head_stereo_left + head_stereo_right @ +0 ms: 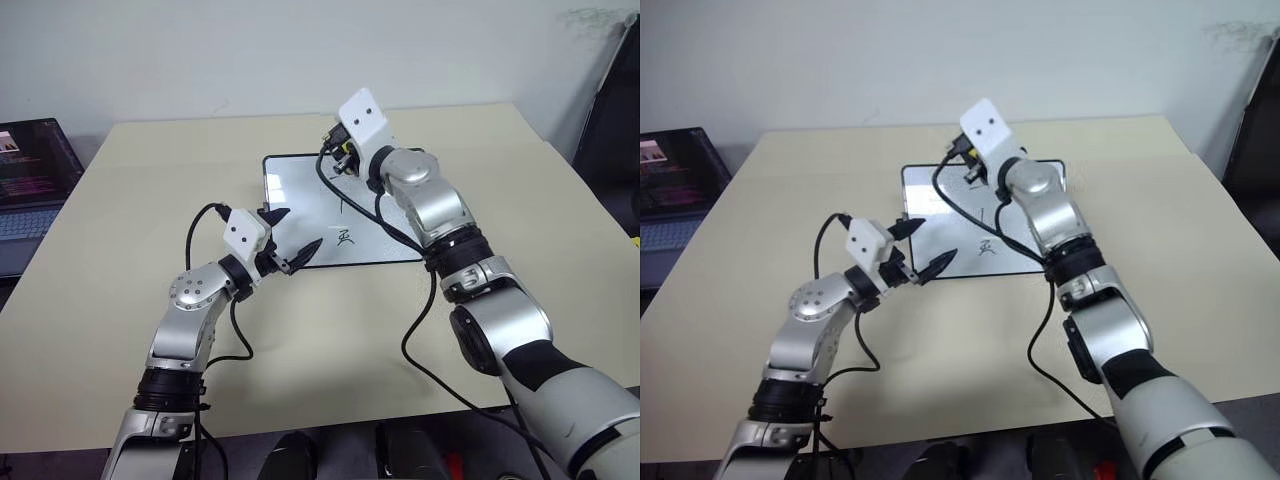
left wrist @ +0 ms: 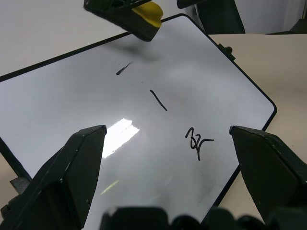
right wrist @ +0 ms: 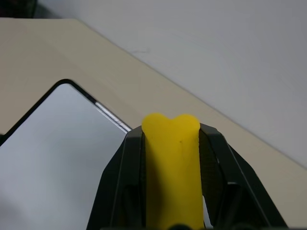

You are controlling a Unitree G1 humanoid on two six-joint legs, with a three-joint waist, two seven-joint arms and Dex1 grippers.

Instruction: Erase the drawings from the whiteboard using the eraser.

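While the whiteboard (image 1: 300,215) stood tilted up on the beige surface (image 1: 130,200) near its middle, the right pincer (image 3: 171,139) was clamped tight on the yellow eraser (image 3: 171,167), one black finger on each side. That pincer hung in front of the upper part of the board; whether the eraser touched the board could not be told. Drawings (image 2: 158,100) left on the white face: a short slanted dash, a longer single stroke, and a small scribbled character (image 2: 197,143) closest to the bottom edge. No full set of three strokes was visible, just the one dash near the eraser, the longer stroke and the character.

Left pincer (image 1: 290,240) sat at the board's lower left corner, fingers spread wide apart, holding nothing, pointed across the board toward the marks. In the left wrist view both its fingers (image 2: 62,177) framed the board, tips off the glossy face as far as could be told.

Laptop (image 1: 30,180) stood open off the surface's left edge, well apart from the board. Black cables trailed from both arms.
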